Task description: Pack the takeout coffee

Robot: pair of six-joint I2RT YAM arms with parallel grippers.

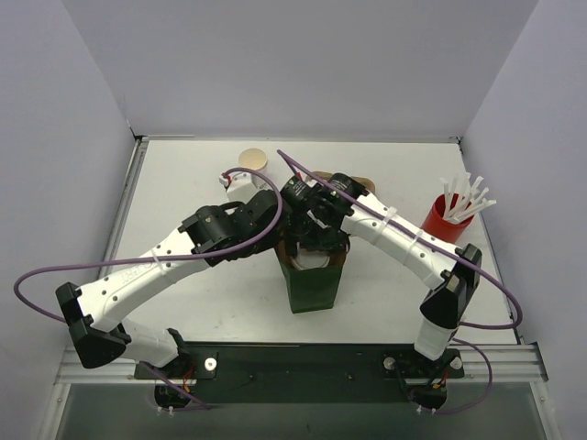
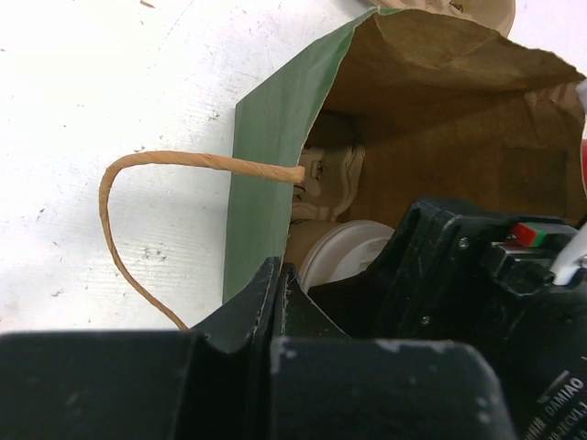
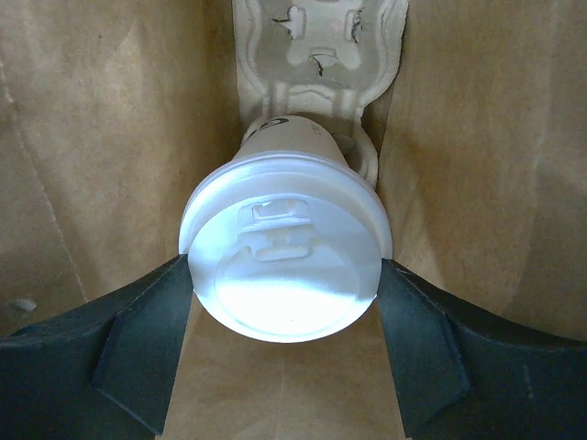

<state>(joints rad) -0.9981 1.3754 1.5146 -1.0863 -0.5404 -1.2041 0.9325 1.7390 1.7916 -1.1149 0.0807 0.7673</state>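
Now a small white paper cup with a round white plastic lid is seen inside a tall green paper bag with a brown inside. The bag is stood upright on the white worktop, and its mouth is open at the top. The cup is held upright in the bag. Its lid is turned up toward the bag's mouth and its bottom is pointed down into the bag, so its long axis is set from top to bottom and tipped only a little. Behind the cup, a beige moulded cardboard cup carrier is stood against the bag's wall. Whether the cup is touched by it cannot be told.

The right fingers are spread wide. The cup is pinched between them at the rim of the lid, with one finger touching each side. The left fingers are pressed together, and the edge of the bag's green wall looks to be pinched between them, near the mouth. A tan twisted paper handle is looped out from that wall over the worktop.
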